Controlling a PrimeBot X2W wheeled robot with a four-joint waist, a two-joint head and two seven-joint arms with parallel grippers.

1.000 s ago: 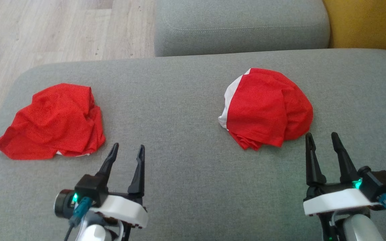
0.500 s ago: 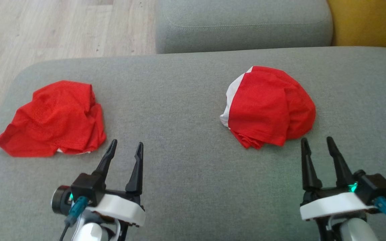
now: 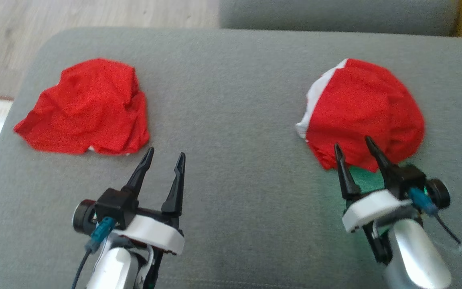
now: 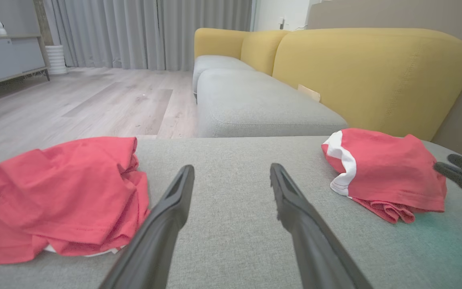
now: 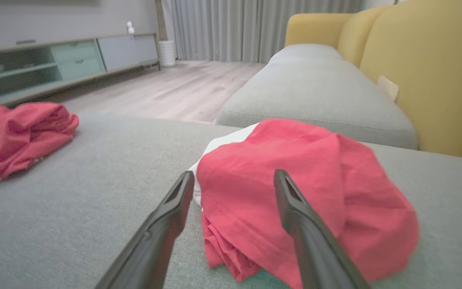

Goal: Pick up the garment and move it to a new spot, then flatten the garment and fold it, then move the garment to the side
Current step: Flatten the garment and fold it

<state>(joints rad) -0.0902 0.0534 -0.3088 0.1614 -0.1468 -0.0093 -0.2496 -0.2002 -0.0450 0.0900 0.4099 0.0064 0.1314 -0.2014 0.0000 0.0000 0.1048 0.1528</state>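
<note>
Hovering above the grey couch cushion [image 3: 235, 100], the right claw [image 3: 353, 142] is spread and holds nothing, its tips at the near edge of the crumpled red garment with white trim [image 3: 363, 100] just ahead of it. The left claw [image 3: 166, 151], also spread and empty, points at bare cushion; a second red garment [image 3: 86, 104] lies ahead to its left.

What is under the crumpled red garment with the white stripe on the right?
The crumpled red garment with white stripe lies on the grey fabric sofa cushion. Bunched red folds peek out beneath its near edge. Anything deeper is covered.
</note>
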